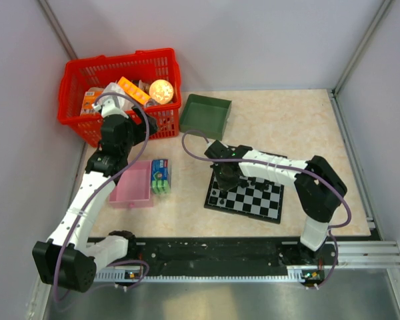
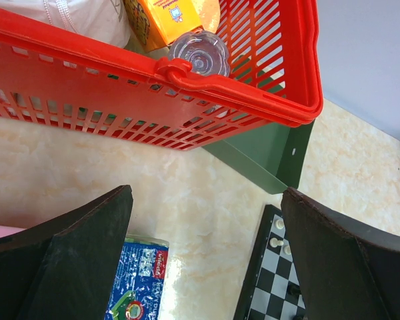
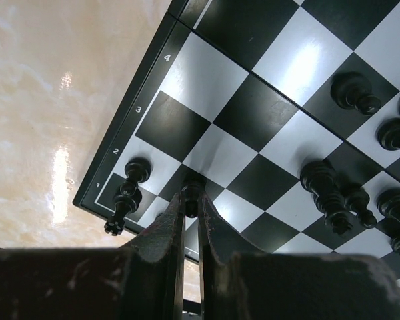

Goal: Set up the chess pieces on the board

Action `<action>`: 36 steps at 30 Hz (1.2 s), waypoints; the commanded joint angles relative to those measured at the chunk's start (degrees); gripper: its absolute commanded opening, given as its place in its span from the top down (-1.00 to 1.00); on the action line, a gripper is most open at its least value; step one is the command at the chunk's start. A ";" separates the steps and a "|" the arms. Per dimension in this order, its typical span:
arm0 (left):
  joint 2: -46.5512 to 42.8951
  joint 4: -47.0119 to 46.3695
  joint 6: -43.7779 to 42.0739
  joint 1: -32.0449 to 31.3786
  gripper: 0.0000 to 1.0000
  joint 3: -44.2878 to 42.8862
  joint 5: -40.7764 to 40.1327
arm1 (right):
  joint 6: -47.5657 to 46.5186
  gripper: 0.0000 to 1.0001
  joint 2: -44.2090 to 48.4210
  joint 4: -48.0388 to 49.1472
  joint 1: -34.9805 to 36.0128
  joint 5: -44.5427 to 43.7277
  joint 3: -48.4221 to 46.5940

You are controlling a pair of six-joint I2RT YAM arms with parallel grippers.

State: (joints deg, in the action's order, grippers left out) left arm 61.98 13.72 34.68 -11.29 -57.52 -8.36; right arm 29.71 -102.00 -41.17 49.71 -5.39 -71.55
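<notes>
Placement of one black piece near the board's corner

Right gripper [image 3: 192, 205] is clamped on one black piece [image 3: 193, 186], low over a dark square of the board [image 3: 207, 80]; cannot tell if it is seated. Just left of the fingers stand two black pieces, one short and one taller. Further right are at least six more black pieces, some cut off by the frame.

Judged step: setting this piece down in the second row from the edge. The next move calls for seating it upright, parting the fingers and lifting straight up, clear of the left neighbours.

Left gripper [image 2: 207, 267] hangs wide open, holding nothing. Beyond its fingers: one red basket [image 2: 187, 80], one green tray [image 2: 273, 153]. By its right finger is the board's corner, with at least two white pieces [image 2: 278, 225].
</notes>
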 commanded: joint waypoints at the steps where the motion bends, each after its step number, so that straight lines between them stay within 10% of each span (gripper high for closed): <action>1: -1.51 -2.90 0.66 0.39 -0.96 0.65 0.62 | 0.52 0.92 2.50 0.39 0.73 0.47 0.10; 19: -0.80 -3.08 0.83 0.39 -0.96 0.56 0.89 | 0.26 0.89 1.54 0.65 1.09 0.82 0.71; 36: -0.63 -3.17 0.83 0.39 -0.96 0.39 1.24 | -0.88 0.35 3.99 1.00 1.00 0.11 -3.68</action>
State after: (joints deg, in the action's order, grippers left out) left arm 62.00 13.50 35.44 -11.25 -57.19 -7.33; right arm 29.61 -101.93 -40.88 50.15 -4.86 -71.66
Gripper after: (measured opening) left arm 0.982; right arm 0.288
